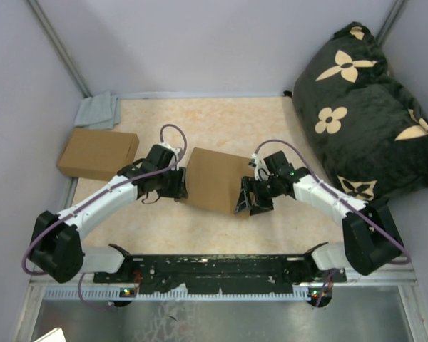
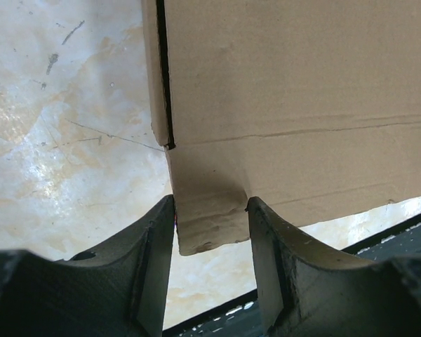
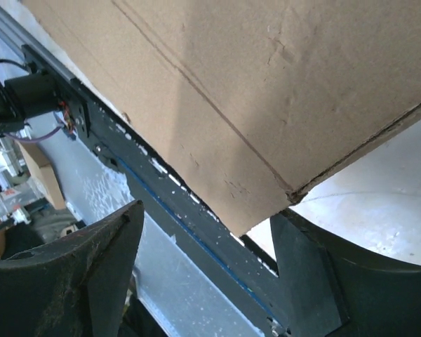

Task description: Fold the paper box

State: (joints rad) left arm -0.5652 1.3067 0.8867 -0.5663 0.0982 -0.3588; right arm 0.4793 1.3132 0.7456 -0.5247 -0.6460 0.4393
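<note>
The paper box [image 1: 215,179] is a brown cardboard piece in the middle of the table, between my two grippers. My left gripper [image 1: 180,184] is at its left edge. In the left wrist view the box [image 2: 302,84] fills the top, and a small tab [image 2: 207,225] hangs down between my left gripper's [image 2: 210,203] fingers, which stand apart on either side of it. My right gripper [image 1: 248,199] is at the box's near right corner. In the right wrist view that gripper [image 3: 209,214] is wide open, with the box's corner [image 3: 252,84] just above the gap.
A second, ready-made brown box [image 1: 98,153] lies at the far left, with a grey cloth [image 1: 98,110] behind it. A big black flowered cushion [image 1: 371,107] fills the right side. The arms' black base rail [image 1: 221,269] runs along the near edge.
</note>
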